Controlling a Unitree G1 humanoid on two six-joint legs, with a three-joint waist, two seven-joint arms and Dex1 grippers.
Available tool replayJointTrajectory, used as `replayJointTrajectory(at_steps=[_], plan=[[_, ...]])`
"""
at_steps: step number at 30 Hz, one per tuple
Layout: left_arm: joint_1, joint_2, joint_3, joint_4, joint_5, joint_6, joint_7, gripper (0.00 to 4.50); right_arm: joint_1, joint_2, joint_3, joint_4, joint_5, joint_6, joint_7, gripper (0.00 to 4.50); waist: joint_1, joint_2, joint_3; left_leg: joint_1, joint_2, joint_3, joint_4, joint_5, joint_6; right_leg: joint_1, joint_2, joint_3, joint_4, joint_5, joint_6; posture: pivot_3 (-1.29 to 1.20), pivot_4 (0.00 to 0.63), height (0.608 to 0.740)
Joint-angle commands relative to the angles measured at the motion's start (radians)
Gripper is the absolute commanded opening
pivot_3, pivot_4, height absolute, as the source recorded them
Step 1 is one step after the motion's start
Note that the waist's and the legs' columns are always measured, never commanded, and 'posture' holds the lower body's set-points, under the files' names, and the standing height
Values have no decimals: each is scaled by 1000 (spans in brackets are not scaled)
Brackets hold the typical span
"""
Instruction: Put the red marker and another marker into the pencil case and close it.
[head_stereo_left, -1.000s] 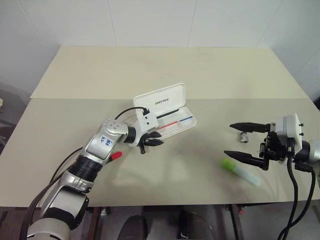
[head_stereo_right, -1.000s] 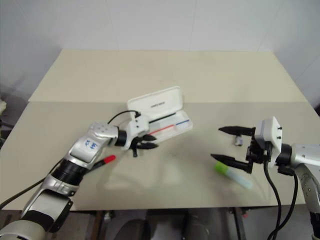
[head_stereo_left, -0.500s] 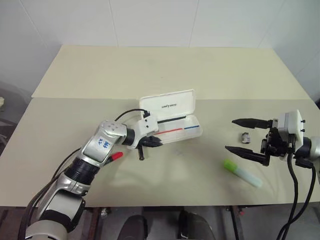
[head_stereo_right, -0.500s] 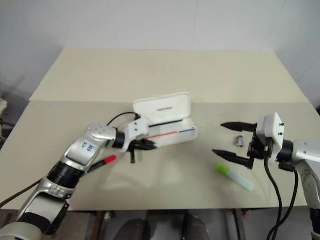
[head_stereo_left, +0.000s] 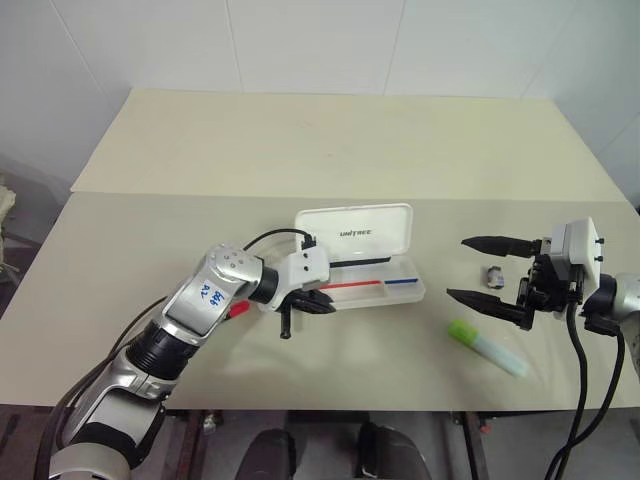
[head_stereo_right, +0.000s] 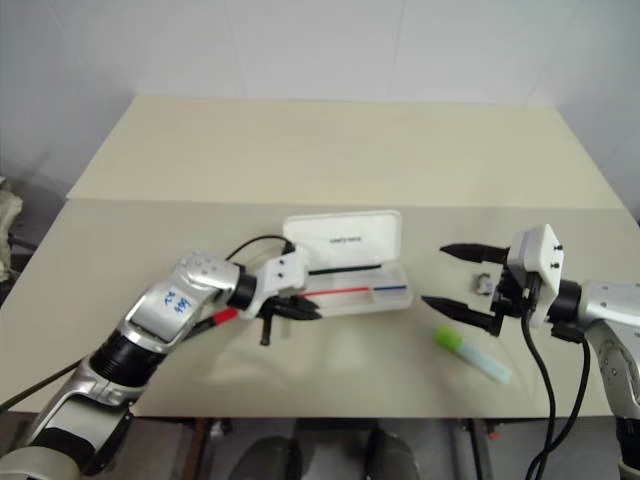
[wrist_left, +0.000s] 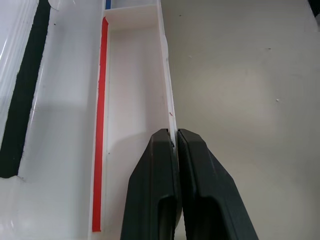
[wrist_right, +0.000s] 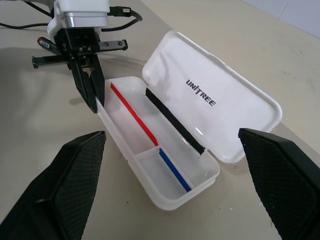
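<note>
The pencil case (head_stereo_left: 368, 265) has been dragged rightward, its front wall pinched by the left gripper (wrist_left: 175, 145), fingers clamped. Right gripper (head_stereo_left: 482, 272) fingers are held apart. Both the red marker (head_stereo_left: 237, 311) at nine o'clock of the case and the green highlighter (head_stereo_left: 485, 346) at four o'clock are left on the counter (head_stereo_left: 330, 140), so loading is judged pending.

Beige table (head_stereo_left: 300, 150) against white tiled wall (head_stereo_left: 320, 45)

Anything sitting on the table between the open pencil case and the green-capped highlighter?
No, bare tabletop lies between the pencil case and the green-capped highlighter in the left eye view. The small dark object lies off that line, farther back.
</note>
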Motion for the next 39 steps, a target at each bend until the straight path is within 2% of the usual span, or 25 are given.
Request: replayJointTrajectory(at_steps=[1,13,16,20,24,31,39], plan=[[15,-4,-33,-51,-22,-12,-24,34,10,3,-15,-39,21,5,-3,4500,0,0,0,0,0,0,0,0,0,0,0,0,0,0,0,0,150,740],[48,12,-48,-70,-18,-4,-33,34,15,16,-7,-51,22,12,-13,4500,-1,0,0,0,0,0,0,0,0,0,0,0,0,0,0,0,150,740],[54,4,-46,-80,-20,33,-15,842,3,20,2,-45,19,11,-11,4500,-3,0,0,0,0,0,0,0,0,0,0,0,0,0,0,0,150,740],[55,-4,-37,-84,-26,45,2,2228,-11,23,14,-33,13,7,-8,4500,-2,0,0,0,0,0,0,0,0,0,0,0,0,0,0,0,150,740],[42,-39,35,-121,-145,155,-11,3598,-37,32,38,-17,7,2,-2,4500,-2,0,0,0,0,0,1,0,0,0,0,0,0,0,0,0,150,740],[41,6,60,-122,-198,135,-28,3598,-75,47,79,12,-3,-5,14,4500,-4,0,0,0,0,0,1,0,0,0,0,0,0,0,0,0,150,740],[152,53,199,-158,-262,69,4,3598,-139,57,120,69,-15,-8,47,4500,-9,0,0,0,1,0,0,0,0,0,0,0,0,0,0,0,150,740]])
